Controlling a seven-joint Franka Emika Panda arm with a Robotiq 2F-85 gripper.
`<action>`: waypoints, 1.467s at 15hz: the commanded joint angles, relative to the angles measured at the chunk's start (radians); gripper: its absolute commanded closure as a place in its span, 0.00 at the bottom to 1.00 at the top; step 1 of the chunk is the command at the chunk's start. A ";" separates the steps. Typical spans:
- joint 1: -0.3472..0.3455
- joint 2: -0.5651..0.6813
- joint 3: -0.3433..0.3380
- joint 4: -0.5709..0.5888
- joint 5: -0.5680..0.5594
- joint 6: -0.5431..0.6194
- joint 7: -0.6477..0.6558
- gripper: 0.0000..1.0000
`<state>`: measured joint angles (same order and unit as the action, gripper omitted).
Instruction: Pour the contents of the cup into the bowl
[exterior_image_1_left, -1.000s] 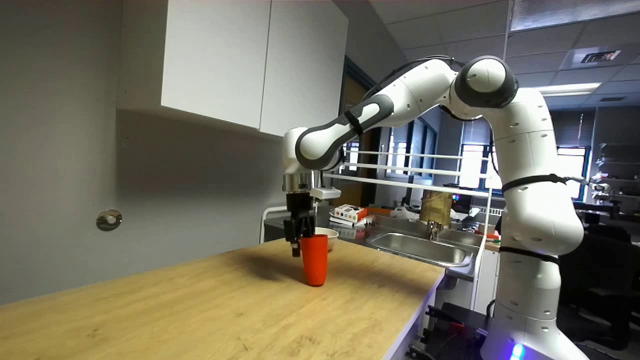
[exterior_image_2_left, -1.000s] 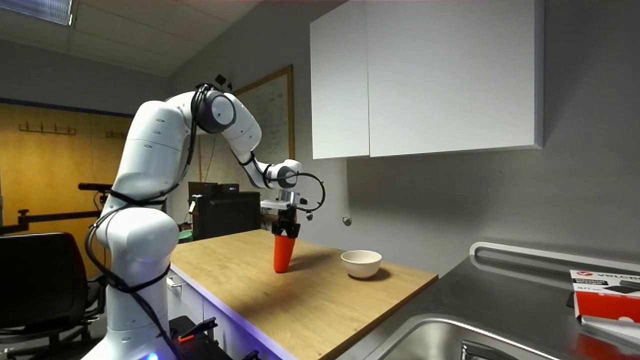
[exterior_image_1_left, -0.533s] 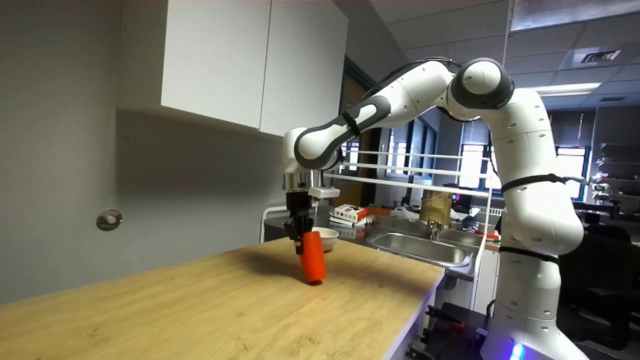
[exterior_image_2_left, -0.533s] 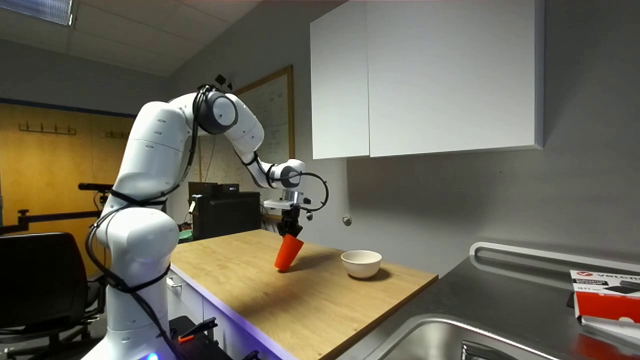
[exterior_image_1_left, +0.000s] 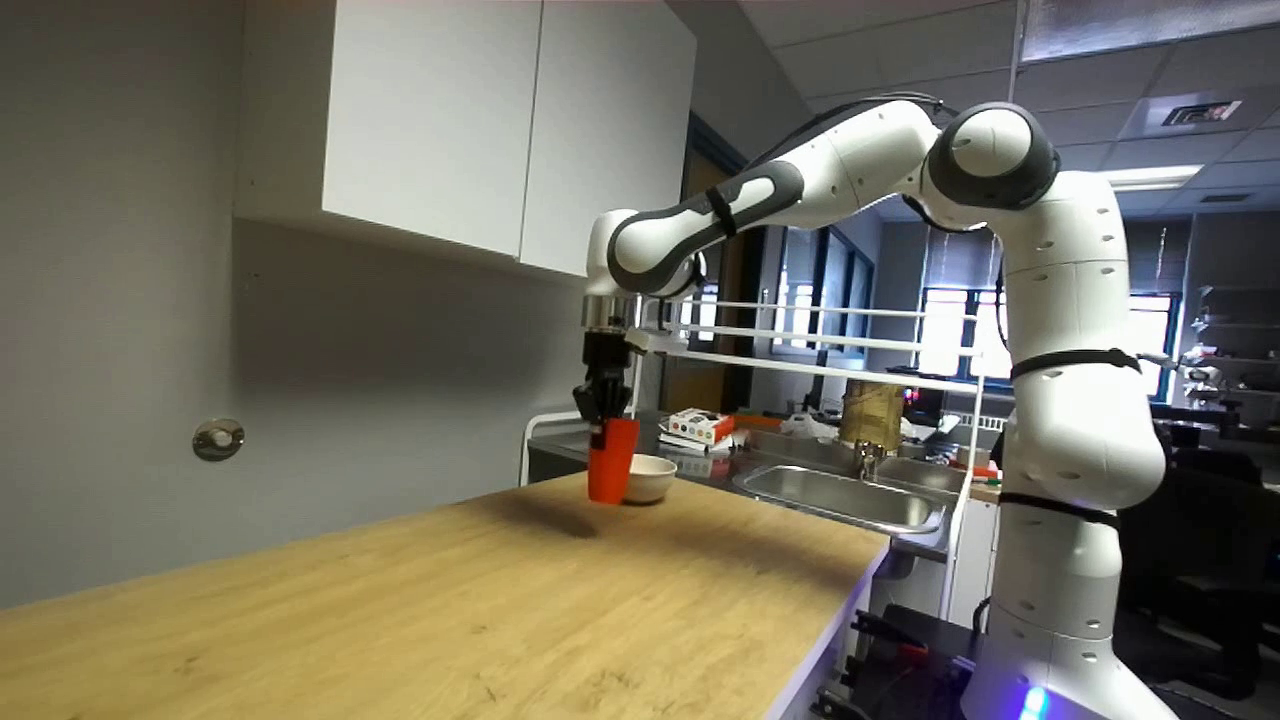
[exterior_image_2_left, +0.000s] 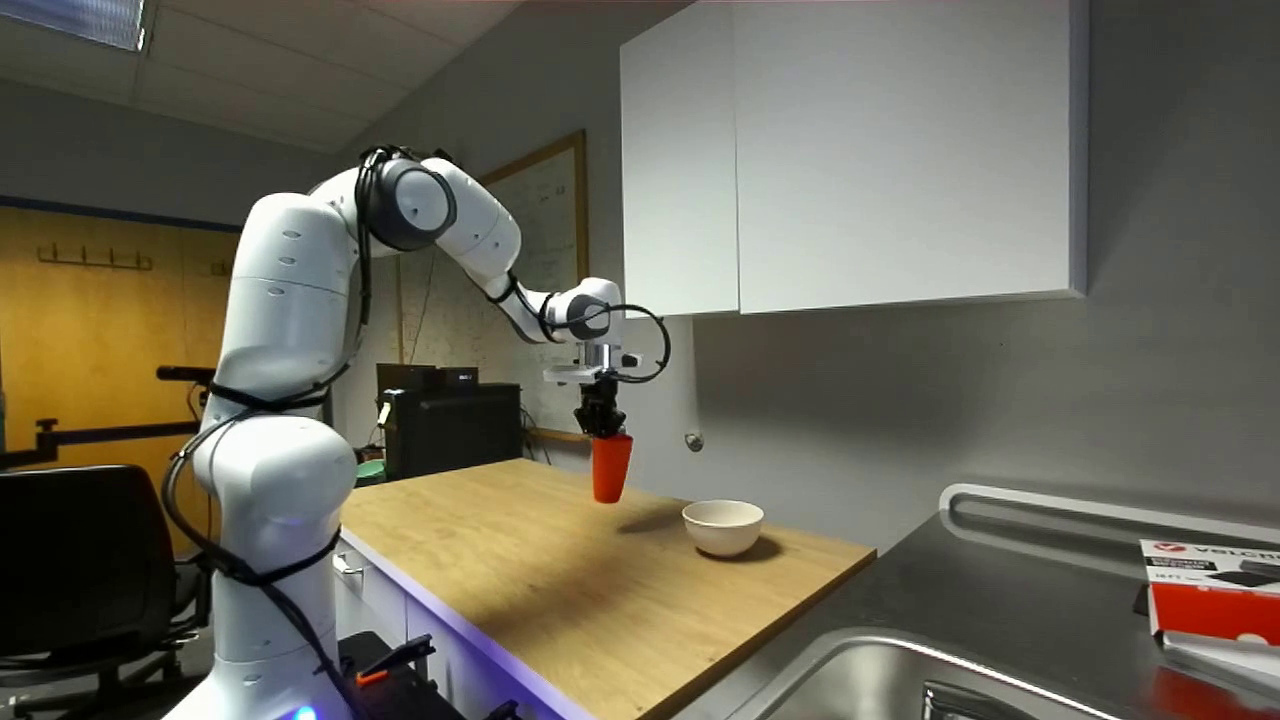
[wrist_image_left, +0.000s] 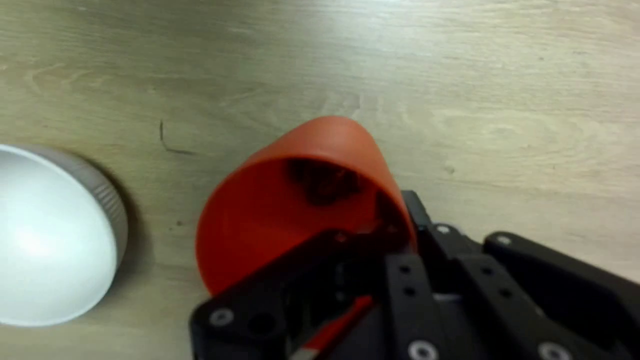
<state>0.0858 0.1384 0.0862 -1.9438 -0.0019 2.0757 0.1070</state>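
Observation:
The red-orange cup (exterior_image_2_left: 611, 470) hangs above the wooden table, close to upright with a slight lean; its shadow falls apart from its base. My gripper (wrist_image_left: 404, 222) is shut on the cup's wall at the rim, one finger inside and one outside. Looking into the cup (wrist_image_left: 250, 215) in the wrist view, I see something dark at the bottom, too dim to make out. The off-white bowl (exterior_image_2_left: 723, 530) sits on the table, apart from the cup. In an exterior view the cup partly covers the bowl (exterior_image_1_left: 655, 478).
White cabinets (exterior_image_2_left: 850, 160) hang on the wall above the table (exterior_image_1_left: 480, 610). Past the table's end lie a dark counter with a metal sink (exterior_image_1_left: 840, 495) and a red and white box (exterior_image_2_left: 1215, 600). A white rail rack (exterior_image_1_left: 830, 340) stands behind the arm.
The gripper has closed on the cup's rim. The cup tipped, then rose off the table and moved toward the bowl's side, now straighter. The bowl has not moved.

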 joint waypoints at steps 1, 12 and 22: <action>-0.014 -0.052 -0.017 0.075 -0.007 -0.026 -0.044 0.99; -0.147 0.222 -0.057 0.484 0.188 -0.106 -0.305 0.99; -0.418 0.362 -0.028 0.527 0.704 -0.164 -0.649 0.99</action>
<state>-0.2696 0.4607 0.0367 -1.4465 0.5920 1.9549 -0.4700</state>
